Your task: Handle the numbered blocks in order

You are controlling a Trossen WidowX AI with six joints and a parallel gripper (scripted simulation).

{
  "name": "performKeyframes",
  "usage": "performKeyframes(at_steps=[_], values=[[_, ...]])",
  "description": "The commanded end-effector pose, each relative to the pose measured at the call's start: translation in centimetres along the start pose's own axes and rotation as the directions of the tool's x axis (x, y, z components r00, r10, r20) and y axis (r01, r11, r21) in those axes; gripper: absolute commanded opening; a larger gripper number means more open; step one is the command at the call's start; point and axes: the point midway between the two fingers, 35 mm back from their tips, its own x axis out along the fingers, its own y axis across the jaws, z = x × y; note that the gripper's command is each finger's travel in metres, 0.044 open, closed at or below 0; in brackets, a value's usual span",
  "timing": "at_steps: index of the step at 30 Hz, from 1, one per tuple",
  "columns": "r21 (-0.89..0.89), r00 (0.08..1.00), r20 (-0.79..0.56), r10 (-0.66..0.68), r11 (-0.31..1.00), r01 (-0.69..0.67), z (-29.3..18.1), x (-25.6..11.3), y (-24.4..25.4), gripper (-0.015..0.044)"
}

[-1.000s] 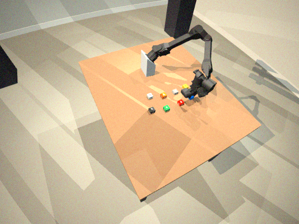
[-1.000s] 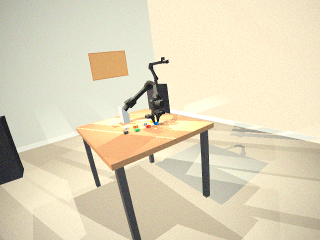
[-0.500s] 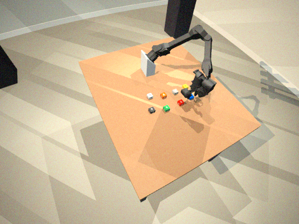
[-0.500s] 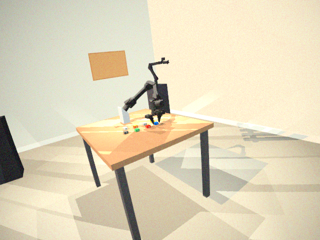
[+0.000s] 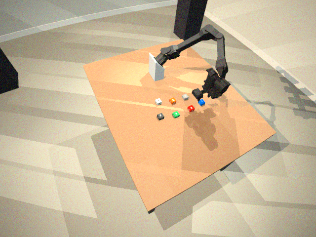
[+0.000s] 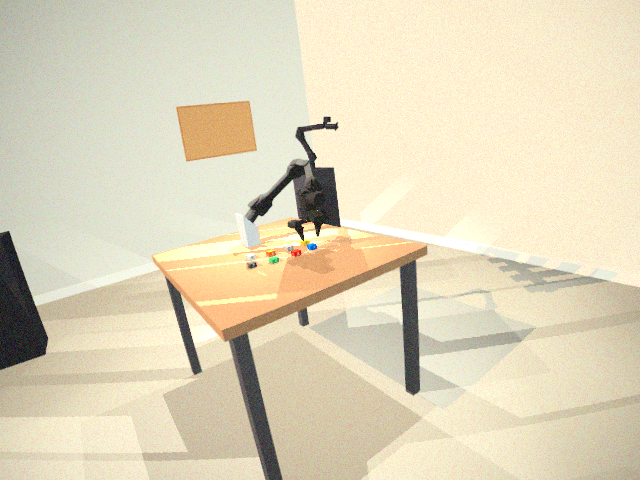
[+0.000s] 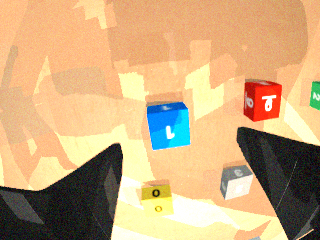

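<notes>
Fingers [image 5: 200, 98] [image 6: 310, 237]: wide open, nothing held, raised above bench [image 5: 153, 153] [image 6: 289, 289] | blue block [image 5: 201, 102] [image 6: 312, 246] [image 7: 169, 126]: on bench, digit 1 | yellow block [image 6: 305, 242] [image 7: 157, 200]: on bench, digit 0, near blue | red block [image 5: 190, 108] [image 6: 295, 252] [image 7: 262, 101]: on bench, beside blue, apart from green block [image 5: 176, 114] [image 6: 273, 259] [image 7: 316, 95]

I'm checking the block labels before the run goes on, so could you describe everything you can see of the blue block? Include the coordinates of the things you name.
The blue block [image 5: 201, 102] [image 6: 312, 246] [image 7: 169, 127] is a small cube with flat, plain faces and crisp edges, perhaps plastic. A white 1 is printed on its large face in the wrist view, with another white mark, strongly foreshortened, on a neighbouring face. It sits flat on the wooden table [image 5: 142, 153] [image 6: 248, 289], near the red block [image 5: 190, 108] [image 6: 295, 253] [image 7: 262, 101], below the open jaws. Nothing else appears to touch it.
</notes>
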Motion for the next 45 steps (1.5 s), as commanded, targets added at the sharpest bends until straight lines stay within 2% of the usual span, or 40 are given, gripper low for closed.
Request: performKeyframes(at_steps=[1, 4, 8, 16, 22, 28, 36, 38, 42, 45], values=[[-0.009, 1.0, 0.005, 0.0, 1.0, 0.0, 0.3, -3.5, 0.1, 0.0295], [-0.009, 1.0, 0.005, 0.003, 1.0, -0.003, 0.0, -7.3, 0.2, 0.0216], [-0.009, 1.0, 0.005, 0.003, 1.0, -0.003, 0.0, -7.6, 0.2, 0.012], [-0.009, 1.0, 0.005, 0.002, 1.0, -0.002, 0.1, -7.6, -0.1, 0.012], [-0.007, 1.0, 0.007, -0.016, 1.0, 0.016, 2.2, -7.8, -9.9, 0.012], [-0.01, 1.0, 0.006, -0.006, 1.0, 0.006, 1.6, -7.7, -19.9, 0.012], [-0.01, 1.0, 0.006, -0.004, 1.0, 0.004, 1.4, -7.6, -20.5, 0.012], [-0.01, 1.0, 0.006, -0.005, 1.0, 0.005, 1.5, -6.6, -20.6, 0.0172], [-0.011, 1.0, 0.006, -0.003, 1.0, 0.003, 1.6, -0.5, -20.6, 0.0278], [-0.011, 1.0, 0.006, -0.001, 1.0, 0.001, 1.5, 0.5, -20.5, 0.0356]])
